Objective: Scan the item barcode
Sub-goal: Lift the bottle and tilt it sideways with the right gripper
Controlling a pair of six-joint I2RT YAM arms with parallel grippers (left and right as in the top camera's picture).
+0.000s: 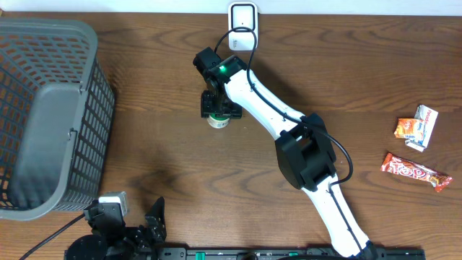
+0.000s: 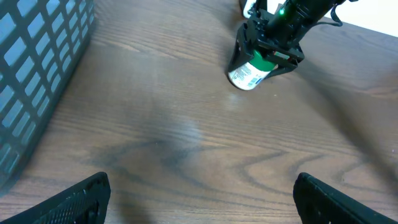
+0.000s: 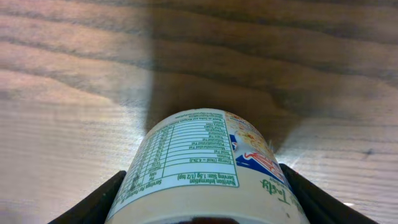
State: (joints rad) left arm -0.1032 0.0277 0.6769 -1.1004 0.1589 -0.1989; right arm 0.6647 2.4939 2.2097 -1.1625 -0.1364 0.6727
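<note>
Little pot (image 3: 249, 202) sits inside the right end effector (image 3: 204, 177); squeezed or not, I cannot tell. Grip softly, keep its label (image 3: 186, 152) showing. Left end effector (image 2: 202, 183) is spread.

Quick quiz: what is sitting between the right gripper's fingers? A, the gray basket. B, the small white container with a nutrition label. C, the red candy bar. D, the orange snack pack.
B: in the right wrist view, the right gripper has a finger on each side of the container, whose nutrition label faces the camera.
</note>
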